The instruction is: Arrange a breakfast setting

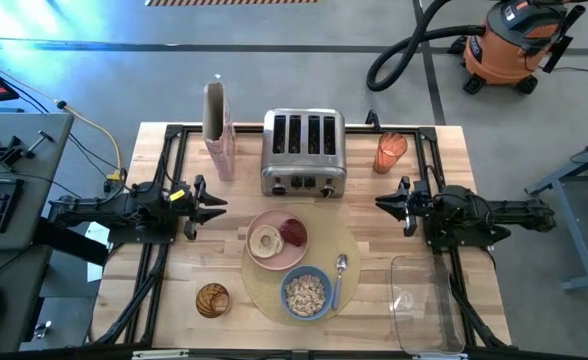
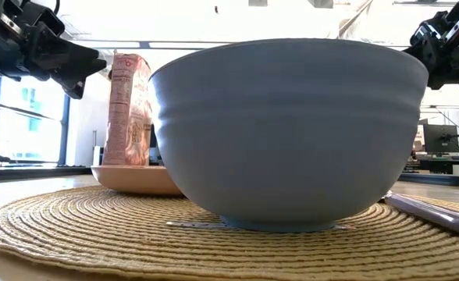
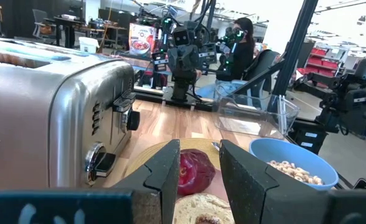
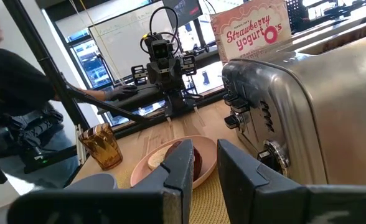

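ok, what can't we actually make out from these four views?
- Low view: blue bowl fills the picture, hiding its cereal, the toaster and most of the pink plate.
- Low view: spoon cut off by the right edge.
- Left wrist view: left pincer covers part of the bagel half.

One toaster (image 1: pixel 304 152), one cereal box (image 1: pixel 218 128), two cups (image 1: pixel 390 152), one plate (image 1: pixel 276 239), one bowl (image 1: pixel 306 293), one spoon (image 1: pixel 340 270), one placemat (image 1: pixel 344 240), two grippers (image 1: pixel 210 203).

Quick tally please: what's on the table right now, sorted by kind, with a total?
Dishes: 2, plate, bowl
Cutlery: 1, spoon
Food: 2, bagel, red fruit
Mat: 1
Cups: 2
Toaster: 1
Cereal box: 1
Clear tub: 1
Total: 11
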`<action>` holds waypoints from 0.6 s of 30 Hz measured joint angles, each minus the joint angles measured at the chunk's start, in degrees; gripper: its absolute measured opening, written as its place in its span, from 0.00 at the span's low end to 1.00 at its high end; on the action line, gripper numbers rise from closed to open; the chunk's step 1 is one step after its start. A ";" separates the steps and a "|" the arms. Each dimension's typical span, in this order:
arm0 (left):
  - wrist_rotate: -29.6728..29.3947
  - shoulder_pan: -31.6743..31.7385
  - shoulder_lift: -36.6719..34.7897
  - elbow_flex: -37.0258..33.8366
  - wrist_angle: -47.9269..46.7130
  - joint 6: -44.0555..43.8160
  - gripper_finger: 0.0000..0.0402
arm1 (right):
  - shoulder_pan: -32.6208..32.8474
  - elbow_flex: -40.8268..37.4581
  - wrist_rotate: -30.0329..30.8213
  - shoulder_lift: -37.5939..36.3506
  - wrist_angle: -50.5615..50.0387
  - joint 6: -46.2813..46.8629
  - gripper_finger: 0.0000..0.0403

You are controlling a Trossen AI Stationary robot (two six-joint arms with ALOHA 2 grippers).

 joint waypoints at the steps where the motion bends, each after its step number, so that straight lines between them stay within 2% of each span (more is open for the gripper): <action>1: 0.00 -0.18 0.00 0.00 0.00 0.00 0.26 | 0.02 0.00 0.00 0.00 0.00 0.02 0.15; 18: 0.01 -1.93 0.00 0.00 0.00 0.00 0.26 | 0.02 0.00 -0.02 0.00 0.00 0.00 0.15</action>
